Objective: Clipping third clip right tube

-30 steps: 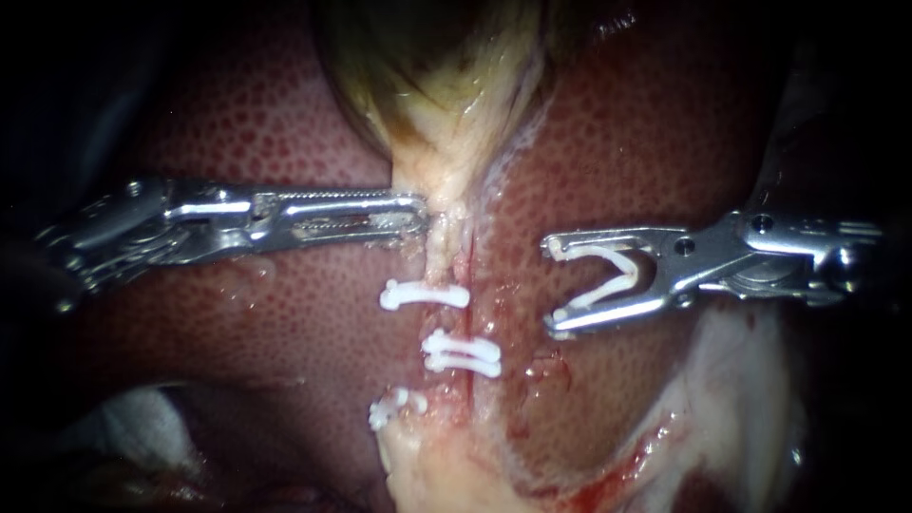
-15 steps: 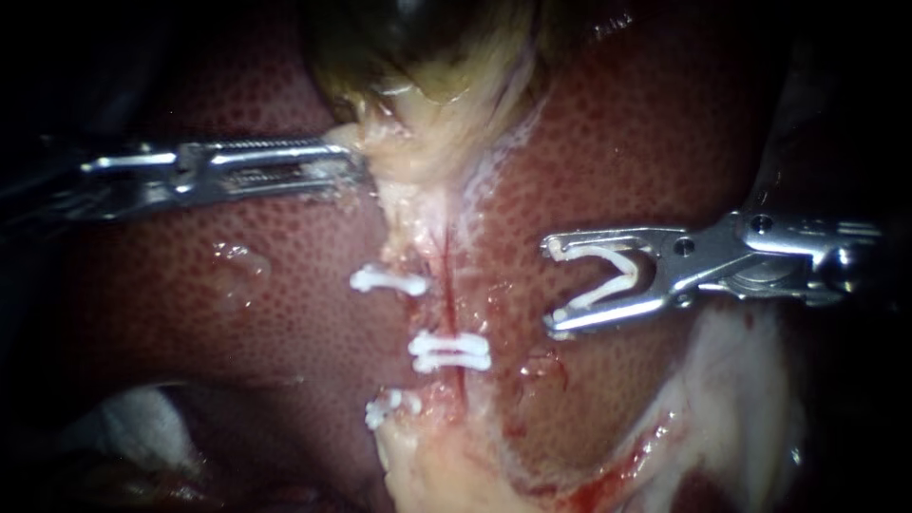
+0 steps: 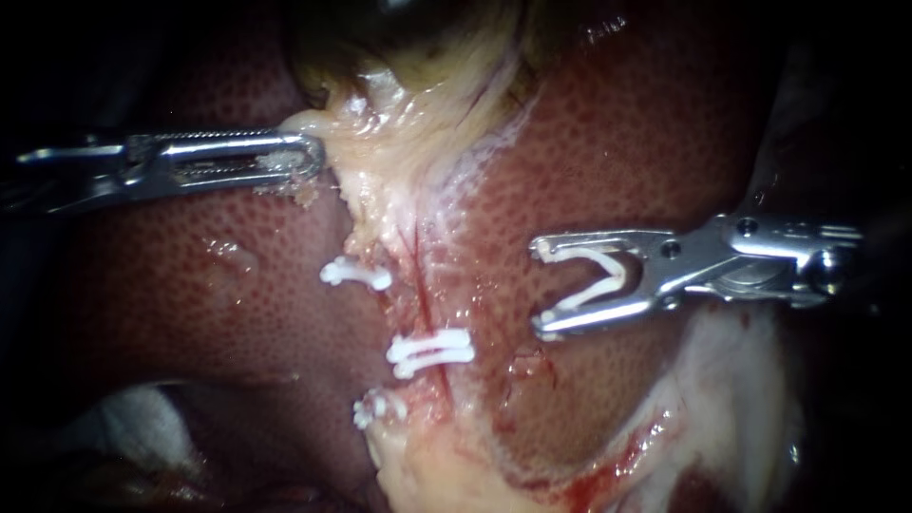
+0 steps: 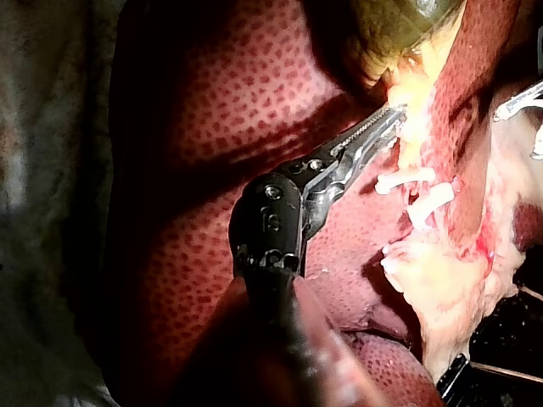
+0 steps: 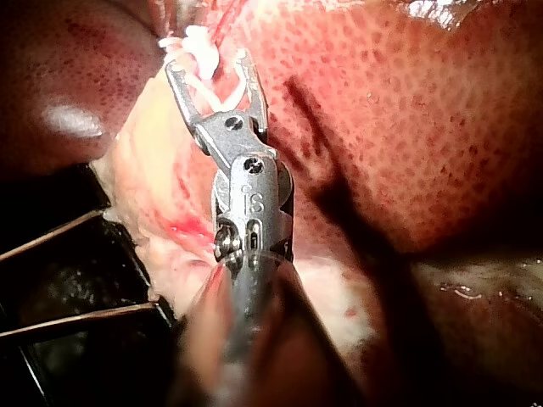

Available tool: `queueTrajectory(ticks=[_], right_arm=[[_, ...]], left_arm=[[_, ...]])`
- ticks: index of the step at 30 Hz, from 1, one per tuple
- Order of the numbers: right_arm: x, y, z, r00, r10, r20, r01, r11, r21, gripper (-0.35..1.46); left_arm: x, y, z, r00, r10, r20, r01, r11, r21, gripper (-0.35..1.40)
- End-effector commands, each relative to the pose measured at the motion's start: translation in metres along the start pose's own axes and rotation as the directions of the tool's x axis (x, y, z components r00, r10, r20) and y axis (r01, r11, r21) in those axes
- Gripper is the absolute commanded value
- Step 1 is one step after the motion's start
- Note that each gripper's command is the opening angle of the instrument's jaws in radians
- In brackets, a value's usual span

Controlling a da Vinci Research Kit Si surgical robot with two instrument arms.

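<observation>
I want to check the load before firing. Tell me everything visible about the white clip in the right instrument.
The white, plastic-looking V-shaped clip is open: two slim legs meet at a bend deep in the right instrument's metal pincer, each leg lying along one side of it, held from both sides. Its spread tips point toward the pale strip of tissue carrying closed white clips; in the endoscope view, speckled red liver shows between them.
</observation>
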Motion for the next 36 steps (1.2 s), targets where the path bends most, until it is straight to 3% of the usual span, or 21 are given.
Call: queueTrajectory(ticks=[1,13,20,23,27,36], right_arm=[[-0.0004,0.0002,0.0008,1.0,0.007,0.002,-0.007,1.0,0.004,0.49],[-0.0046,0.0038,0.0096,0.997,0.073,0.018,-0.074,0.997,0.029,0.49],[-0.0061,0.0037,0.0125,0.991,0.128,0.027,-0.129,0.99,0.061,0.49],[-0.0061,0.0031,0.0129,0.986,0.163,0.027,-0.165,0.983,0.083,0.49],[-0.0056,0.0026,0.0131,0.978,0.208,-0.001,-0.206,0.968,0.14,0.48],[-0.0036,0.0031,0.0118,0.961,0.268,-0.071,-0.251,0.95,0.186,0.45]], left_arm=[[0.0,0.0,0.0,1.0,0.0,0.0,0.0,1.0,0.0,-0.35],[-0.0001,0.0006,0.0,1.0,0.0,-0.002,0.0,1.0,0.004,-0.35],[-0.0002,0.0006,0.0002,1.0,0.0,-0.003,0.0,1.0,0.005,-0.35],[-0.0003,0.0006,0.0002,1.0,0.0,-0.003,0.0,1.0,0.005,-0.35],[-0.0002,0.0006,0.0002,1.0,0.0,-0.003,0.0,1.0,0.005,-0.35],[-0.0003,-0.001,0.0002,1.0,0.001,-0.001,-0.001,1.0,0.003,-0.35]])
